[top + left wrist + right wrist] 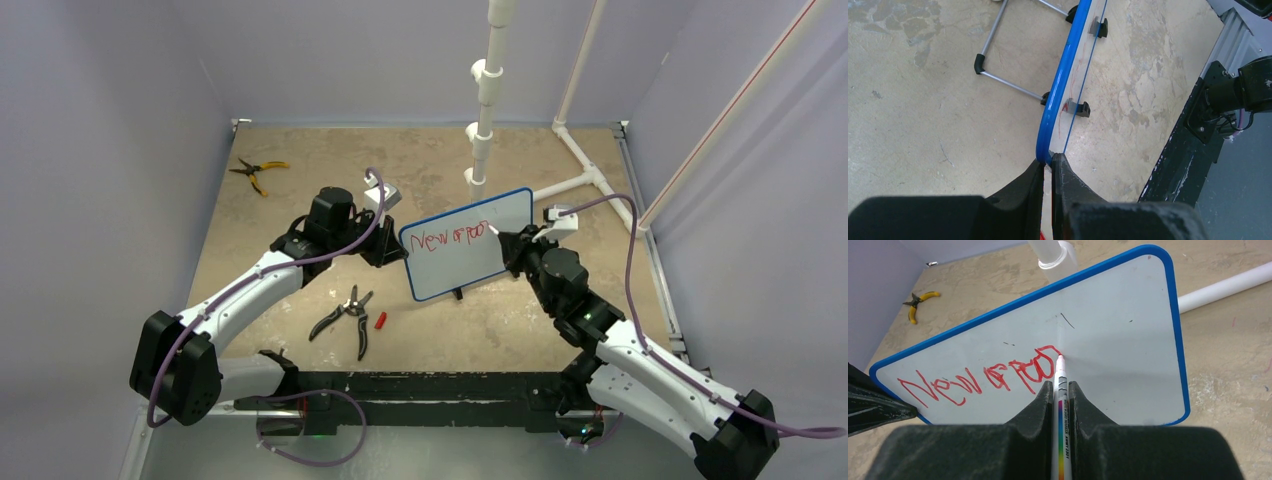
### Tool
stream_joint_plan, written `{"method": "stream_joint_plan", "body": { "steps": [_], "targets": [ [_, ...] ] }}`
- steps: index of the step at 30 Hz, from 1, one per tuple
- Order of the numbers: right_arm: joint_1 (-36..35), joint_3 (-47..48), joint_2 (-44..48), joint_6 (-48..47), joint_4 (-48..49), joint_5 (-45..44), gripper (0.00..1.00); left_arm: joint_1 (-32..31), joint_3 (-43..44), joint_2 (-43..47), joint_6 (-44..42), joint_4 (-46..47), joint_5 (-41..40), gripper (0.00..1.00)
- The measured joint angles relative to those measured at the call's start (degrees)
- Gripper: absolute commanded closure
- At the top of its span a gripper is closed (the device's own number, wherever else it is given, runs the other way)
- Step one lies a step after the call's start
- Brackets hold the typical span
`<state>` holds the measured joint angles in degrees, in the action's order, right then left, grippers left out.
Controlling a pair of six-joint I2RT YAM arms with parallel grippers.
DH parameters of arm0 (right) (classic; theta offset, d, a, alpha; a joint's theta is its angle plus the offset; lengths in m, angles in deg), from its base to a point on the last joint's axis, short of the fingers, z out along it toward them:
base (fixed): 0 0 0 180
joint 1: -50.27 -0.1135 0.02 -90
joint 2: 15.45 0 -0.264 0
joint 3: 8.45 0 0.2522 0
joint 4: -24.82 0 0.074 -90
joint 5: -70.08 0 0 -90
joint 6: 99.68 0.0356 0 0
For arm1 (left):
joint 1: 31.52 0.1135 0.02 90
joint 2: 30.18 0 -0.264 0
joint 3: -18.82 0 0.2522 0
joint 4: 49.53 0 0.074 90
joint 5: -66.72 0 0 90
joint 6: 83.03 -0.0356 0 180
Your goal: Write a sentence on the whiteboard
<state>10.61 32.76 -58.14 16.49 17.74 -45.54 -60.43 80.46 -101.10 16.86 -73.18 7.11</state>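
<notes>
My left gripper clenched on the whiteboard at its blue edge | my right gripper grasping a marker, tip on the board where the red sentence ends

Bright, even diffuse light; soft faint shadows; focus sharp.

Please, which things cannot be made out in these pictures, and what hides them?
1. Left wrist: whiteboard seen edge-on, so the sentence is unreadable.
2. Right wrist: whiteboard's lower edge partly hidden behind the right gripper fingers.
3. Top: small red object beside the pliers, too small to identify.
</notes>
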Motion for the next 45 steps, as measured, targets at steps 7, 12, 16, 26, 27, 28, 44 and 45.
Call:
{"method": "stream_joint_plan", "body": {
  "steps": [7, 12, 16, 26, 27, 28, 44, 45],
  "targets": [
    [-0.02, -0.59, 0.11, 2.58, -1.60, 0.15, 1.00, 0.00, 0.00, 0.00, 0.00, 0.00, -0.02, 1.00],
    [0.00, -1.29, 0.46, 3.96, -3.19, 0.31, 1.00, 0.00, 0.00, 0.00, 0.00, 0.02, 0.07, 1.00],
    [0.00, -1.42, 0.46, 4.17, -3.26, 0.31, 1.00, 0.00, 0.00, 0.00, 0.00, 0.02, 0.09, 1.00],
    [-0.02, -1.38, 0.33, 3.37, -2.38, 0.24, 1.00, 0.00, 0.00, 0.00, 0.00, 0.02, 0.07, 1.00],
    [-0.02, -1.33, 0.33, 3.32, -2.25, 0.24, 1.00, 0.00, 0.00, 0.00, 0.00, 0.02, 0.07, 1.00],
    [-0.02, -1.31, 0.31, 3.21, -1.92, 0.24, 1.00, 0.00, 0.00, 0.00, 0.00, 0.02, 0.07, 1.00],
    [-0.02, -1.01, -0.04, 2.64, 1.25, -0.87, 1.00, 0.00, 0.00, 0.00, 0.00, 0.02, 0.04, 1.00],
    [-0.02, -1.03, 0.09, 2.62, 1.38, -1.09, 1.00, 0.00, 0.00, 0.00, 0.00, 0.02, 0.07, 1.00]
  ]
}}
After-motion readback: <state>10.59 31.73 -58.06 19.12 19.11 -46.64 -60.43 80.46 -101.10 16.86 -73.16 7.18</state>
